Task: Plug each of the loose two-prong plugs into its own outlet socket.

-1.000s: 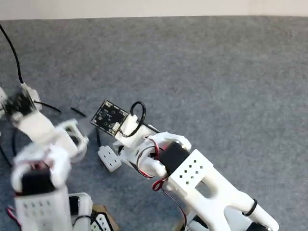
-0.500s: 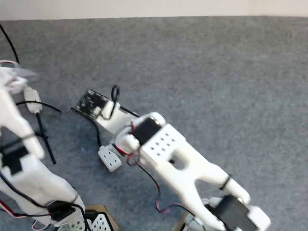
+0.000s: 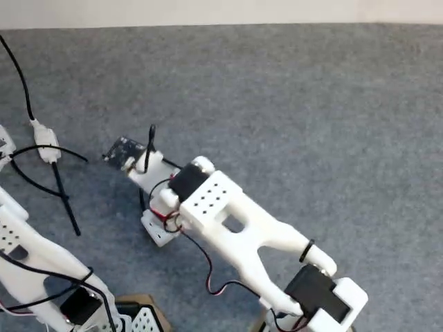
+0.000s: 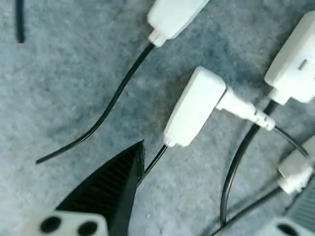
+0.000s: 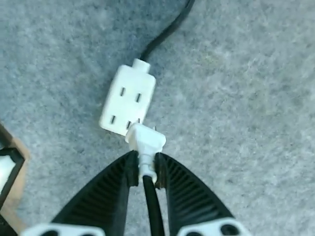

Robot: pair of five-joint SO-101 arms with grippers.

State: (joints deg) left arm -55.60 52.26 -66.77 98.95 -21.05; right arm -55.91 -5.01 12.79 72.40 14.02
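The right end effector [image 5: 143, 164] grips a white two-prong plug [image 5: 146, 139] whose head is above the outlet block [image 5: 127, 101] at its end; the prongs are not seated.

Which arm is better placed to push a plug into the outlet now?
Right. Its hand grips a plug above the edge of the outlet; the left arm is off over other plugs.

Speckled grey surface [image 5: 246, 73]; white outlet block [image 5: 127, 102] and white plug [image 5: 146, 139] on a black cord [image 5: 152, 204]; right end effector [image 5: 145, 160] black and ribbed; arm [image 3: 259, 235] white.
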